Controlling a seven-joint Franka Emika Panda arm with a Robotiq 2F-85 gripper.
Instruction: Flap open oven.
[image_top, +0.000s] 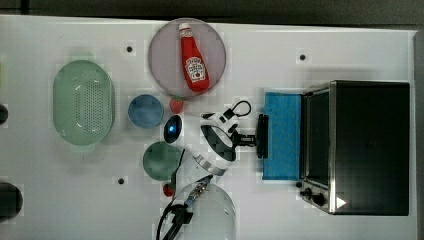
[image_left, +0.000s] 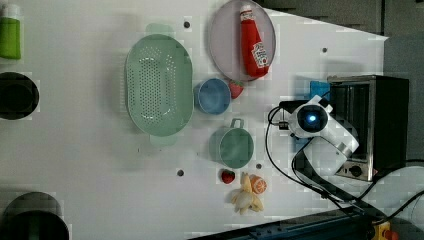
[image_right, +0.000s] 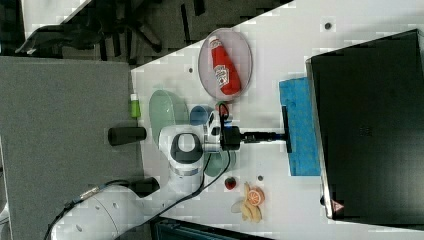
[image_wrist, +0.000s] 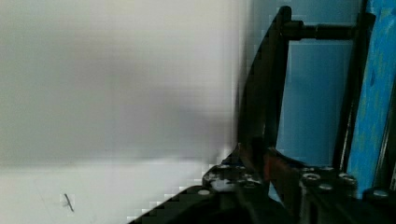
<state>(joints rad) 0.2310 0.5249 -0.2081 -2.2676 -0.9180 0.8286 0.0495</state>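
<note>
- The oven (image_top: 370, 145), a boxy toaster oven with a black top, a silver metal front frame and black knobs, stands at the right edge of the white bench (image_top: 300, 210) in the top view.
- Its blue-tinted glass door (image_top: 282, 135) is tilted partway open, its free edge above the bench, reaching out from the silver frame toward the bench's middle. The task looks partly done.
- The black bar handle (image_top: 262, 136) runs along the door's free edge. It is the natural place to take hold, being slim, rigid and standing clear of the glass.
- The black two-finger gripper (image_top: 255, 138) of the white arm is slanted down toward the bench and closed narrowly around the handle near its middle; the wrist view shows the bar lodged between the fingers (image_wrist: 280, 168).
- Handling, as a judgement: the body is likely heavy enough to stay put, while the door swings stiffly on a hinge along one fixed arc.
- The glass is fragile and smooth, so force belongs on the bar, not the pane.
- A hard push against the hinge stop could drag the whole oven.
</note>
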